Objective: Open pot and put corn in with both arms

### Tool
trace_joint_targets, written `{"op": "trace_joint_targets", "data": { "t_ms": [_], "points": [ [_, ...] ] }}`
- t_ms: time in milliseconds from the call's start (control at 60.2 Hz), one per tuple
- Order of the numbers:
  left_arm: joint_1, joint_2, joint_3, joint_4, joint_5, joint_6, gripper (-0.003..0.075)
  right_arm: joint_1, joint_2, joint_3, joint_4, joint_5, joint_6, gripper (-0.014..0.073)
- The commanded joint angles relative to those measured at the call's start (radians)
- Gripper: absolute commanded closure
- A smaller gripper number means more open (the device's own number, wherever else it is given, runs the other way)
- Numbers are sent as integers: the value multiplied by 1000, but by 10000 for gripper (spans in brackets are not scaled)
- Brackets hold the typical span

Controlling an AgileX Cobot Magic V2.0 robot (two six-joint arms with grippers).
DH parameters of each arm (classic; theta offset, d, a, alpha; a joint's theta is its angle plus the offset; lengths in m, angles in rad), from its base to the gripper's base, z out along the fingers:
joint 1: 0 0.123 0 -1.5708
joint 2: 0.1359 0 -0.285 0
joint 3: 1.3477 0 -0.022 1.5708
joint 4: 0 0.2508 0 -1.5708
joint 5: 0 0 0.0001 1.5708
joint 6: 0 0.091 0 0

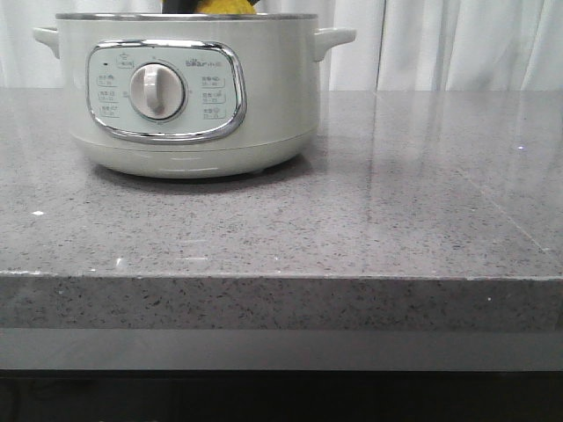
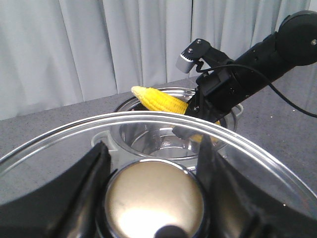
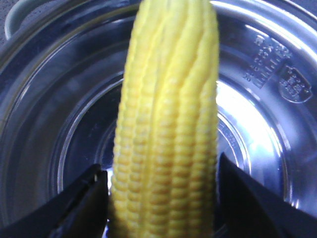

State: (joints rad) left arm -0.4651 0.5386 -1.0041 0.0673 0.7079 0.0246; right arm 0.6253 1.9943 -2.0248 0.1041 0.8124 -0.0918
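Observation:
The pale-green pot (image 1: 189, 88) stands open at the back left of the counter. Its steel bowl shows in the right wrist view (image 3: 257, 124) and the left wrist view (image 2: 148, 134), and nothing lies in the bowl. My right gripper (image 3: 163, 181) is opening to let go of the yellow corn (image 3: 168, 124) over the bowl. The corn also shows in the left wrist view (image 2: 158, 99), and just above the rim in the front view (image 1: 227, 7). My left gripper (image 2: 153, 146) is shut on the round knob (image 2: 156, 198) of the glass lid (image 2: 59, 148), held off to the side of the pot.
The grey speckled counter (image 1: 369, 220) runs to a front edge low in the front view. White curtains (image 1: 457, 44) hang behind. The right arm (image 2: 257, 59) reaches over the pot. The pot's side handles (image 1: 336, 37) stick out.

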Motion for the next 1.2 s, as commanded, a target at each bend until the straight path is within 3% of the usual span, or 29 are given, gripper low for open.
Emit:
{"op": "trace_joint_targets", "data": {
  "t_ms": [0,432,565,848,1180],
  "points": [
    [3,1,-34,4,-161,-1,545,-2,-69,-34,-10,-60,-14,72],
    [3,1,-34,4,-161,-1,545,-10,-292,7,-10,3,47,72],
    [3,1,-34,4,-163,-1,545,-10,-423,162,-10,-49,47,72],
    [3,3,-34,2,-171,-1,545,-10,-775,681,-9,-289,47,72],
    [3,38,-34,-56,-197,-1,545,-10,-1049,1001,-9,-291,47,72]
  ]
}}
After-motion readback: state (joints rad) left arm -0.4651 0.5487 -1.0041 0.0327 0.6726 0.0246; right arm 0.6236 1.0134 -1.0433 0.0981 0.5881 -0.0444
